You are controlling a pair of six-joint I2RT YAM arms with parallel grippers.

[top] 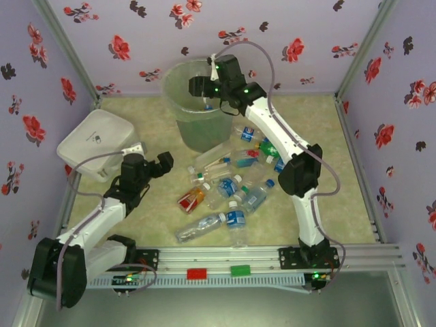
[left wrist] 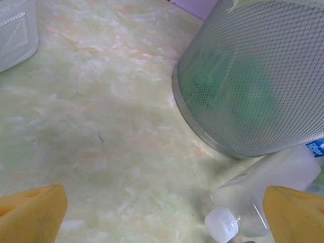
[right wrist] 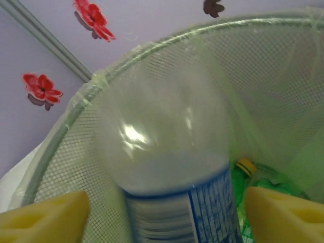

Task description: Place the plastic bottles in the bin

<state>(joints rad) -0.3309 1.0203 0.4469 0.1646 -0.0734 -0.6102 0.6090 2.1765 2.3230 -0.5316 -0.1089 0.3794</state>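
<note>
Lilac walls [top: 272, 20] with red, dark flowers [top: 120, 46]; pale green marbled tabletop [top: 334, 136]; grey corner posts [top: 72, 58].

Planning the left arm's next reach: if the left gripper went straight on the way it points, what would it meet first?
Probably the bare table, dead ahead of the left gripper. The bin and a clear bottle lie right of that line, though depth is unclear.

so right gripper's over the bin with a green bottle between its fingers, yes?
No, the bottle at the right gripper is clear with a blue label, not green; the right wrist view shows it. It is over the bin.
</note>
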